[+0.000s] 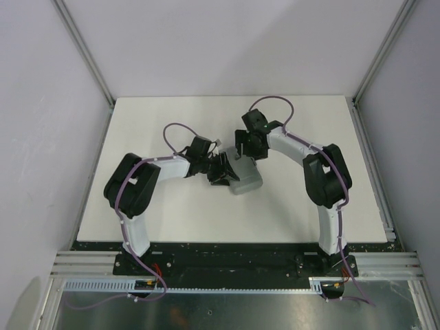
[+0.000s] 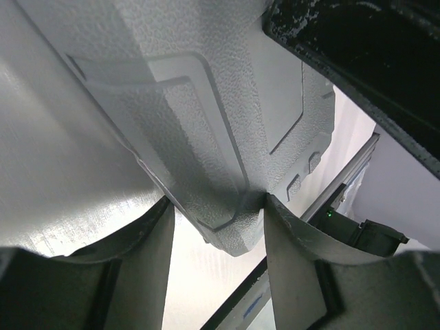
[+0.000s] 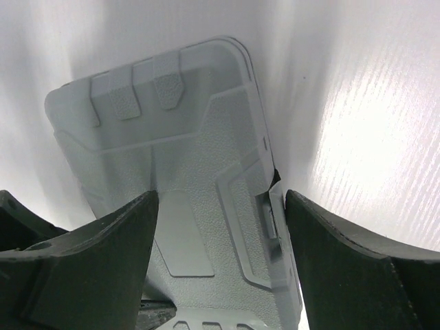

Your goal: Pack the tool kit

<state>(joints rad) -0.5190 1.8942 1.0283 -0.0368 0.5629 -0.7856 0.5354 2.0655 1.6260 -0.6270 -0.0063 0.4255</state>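
Where the kit lies: small flat grey plastic case with rounded corners [image 1: 247,183], shut, textured shell facing up, on the white tabletop [image 1: 172,124], directly between the tips of the two grippers.
Left gripper [image 1: 223,174]: sits at the case's left side; one rounded corner of the case lies between its fingers [image 2: 148,261], just ahead of the tips.
Left jaw state: partly spread; the corner looks to touch the inner face of each finger, but I cannot tell whether it is truly pinched.
Right gripper [image 1: 249,155]: sits at the case's far side, pointing down over the shell.
Right jaw state: spread wide, gripping nothing; the shell fills the space between the fingers. One long edge lies just beside one finger, the other edge is hidden behind the other finger.
Case detail: three raised moulded tabs [image 3: 130,93] at the end farthest ahead of the right fingertips.
Cabling: purple cables [image 1: 180,127] loop above both wrists.
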